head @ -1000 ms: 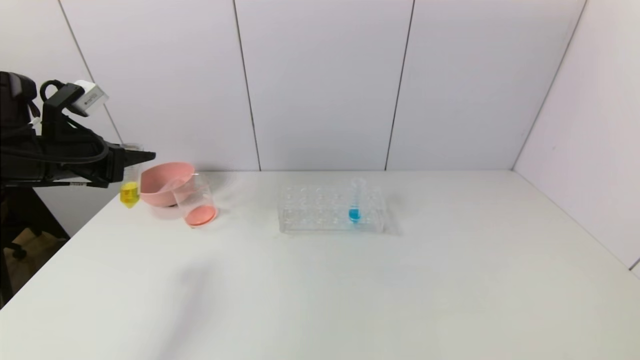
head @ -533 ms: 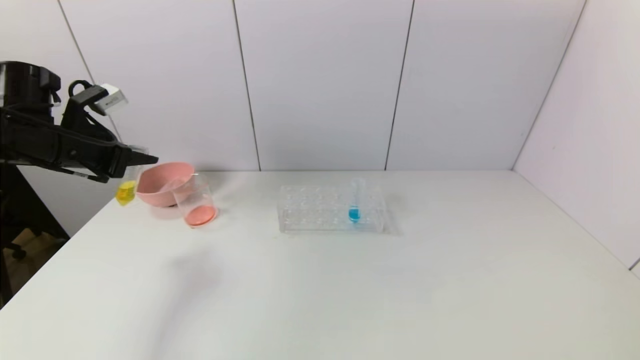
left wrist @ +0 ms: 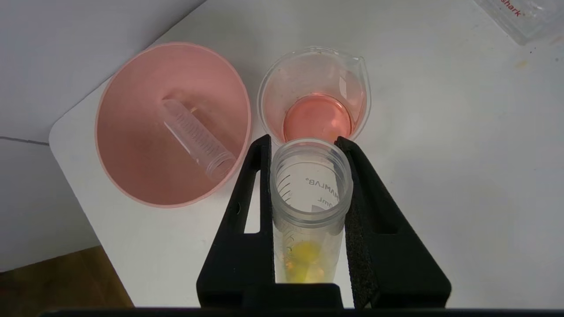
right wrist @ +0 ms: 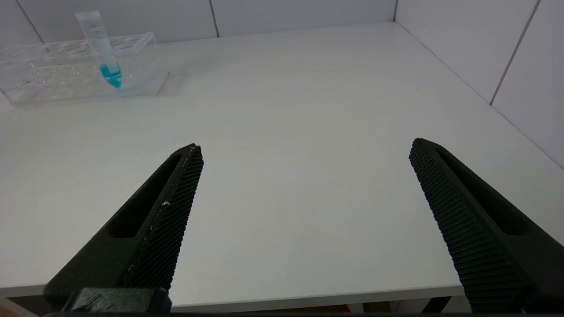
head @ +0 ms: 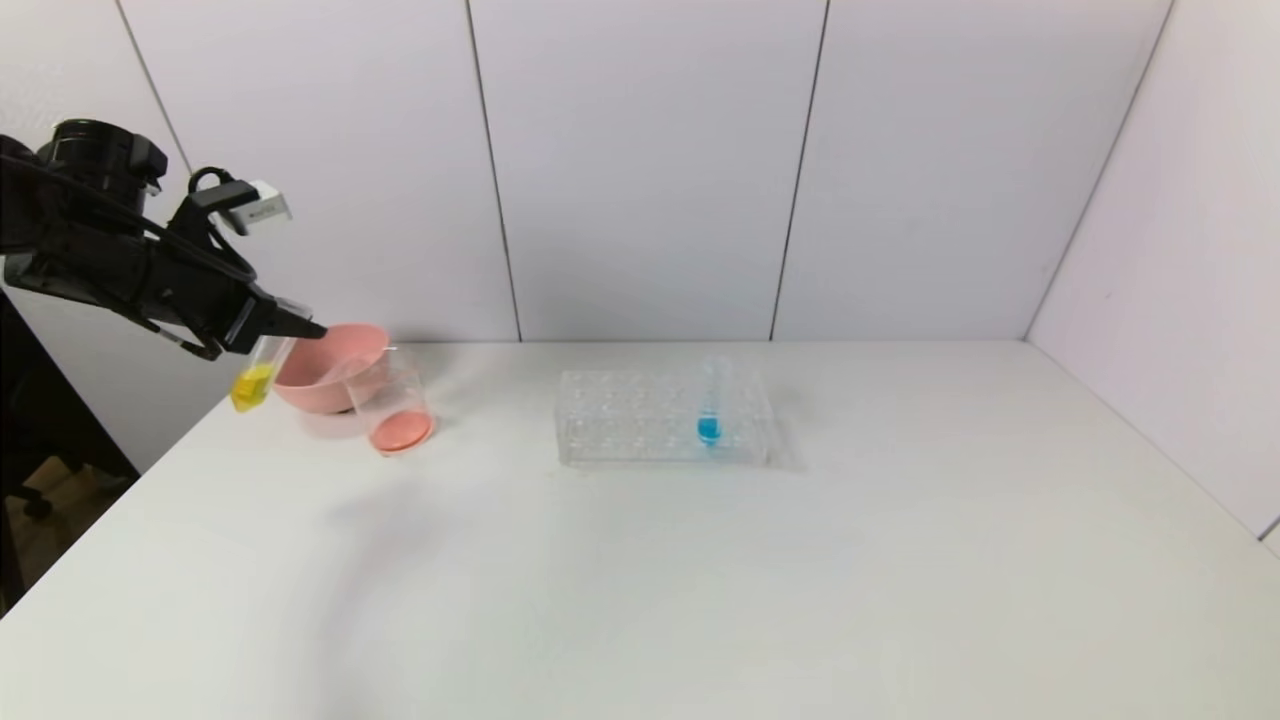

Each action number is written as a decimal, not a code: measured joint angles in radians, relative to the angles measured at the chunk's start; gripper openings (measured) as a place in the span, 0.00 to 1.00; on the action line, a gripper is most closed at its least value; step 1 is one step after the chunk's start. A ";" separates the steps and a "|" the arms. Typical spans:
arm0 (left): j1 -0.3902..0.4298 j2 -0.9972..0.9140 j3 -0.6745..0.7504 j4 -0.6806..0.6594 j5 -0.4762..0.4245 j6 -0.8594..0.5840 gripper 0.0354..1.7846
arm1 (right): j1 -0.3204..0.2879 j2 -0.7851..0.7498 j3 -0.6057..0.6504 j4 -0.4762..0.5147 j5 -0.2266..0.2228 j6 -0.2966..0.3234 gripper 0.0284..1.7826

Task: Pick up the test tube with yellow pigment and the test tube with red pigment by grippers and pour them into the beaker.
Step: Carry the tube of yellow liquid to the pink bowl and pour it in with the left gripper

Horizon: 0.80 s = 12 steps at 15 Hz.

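The white table (head: pixel 700 560) fills most of the head view, with the task's things gathered at its far left corner. Largest there is the pink bowl (head: pixel 330 372), and an emptied clear tube (left wrist: pixel 197 138) lies slanted inside it, graduation marks showing. Just beside the bowl stands the beaker (head: pixel 392 402), clear and straight-sided with a small pouring lip, a shallow layer of red-orange liquid at its bottom. The left gripper (left wrist: pixel 308 147) hangs above the table's left edge next to the bowl, its two black fingers pinching the test tube with yellow pigment (head: pixel 256 374) near its open mouth; the tube tilts, rim up, a little yellow liquid pooled at its pointed tip, print and graduations faint on the wall. In the left wrist view the tube's mouth sits close before the beaker, and its lower end is cut off by the gripper body. Near the middle of the table, a clear rack (head: pixel 664 418) holds one upright tube of blue liquid (head: pixel 710 402). The right gripper (right wrist: pixel 306 152) is out of the head view; its own camera shows its fingers spread wide over the table's near edge.
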 joint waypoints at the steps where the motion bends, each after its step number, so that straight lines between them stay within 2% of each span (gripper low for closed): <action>1: -0.002 0.018 -0.053 0.052 0.001 0.019 0.24 | 0.000 0.000 0.000 0.000 0.000 0.000 0.96; 4: -0.008 0.066 -0.159 0.189 0.018 0.117 0.24 | 0.000 0.000 0.000 0.000 0.000 0.000 0.96; 7: -0.026 0.100 -0.182 0.193 0.065 0.199 0.24 | 0.000 0.000 0.000 0.000 0.000 0.000 0.96; 12: -0.070 0.120 -0.193 0.193 0.300 0.340 0.24 | 0.000 0.000 0.000 0.000 0.000 0.000 0.96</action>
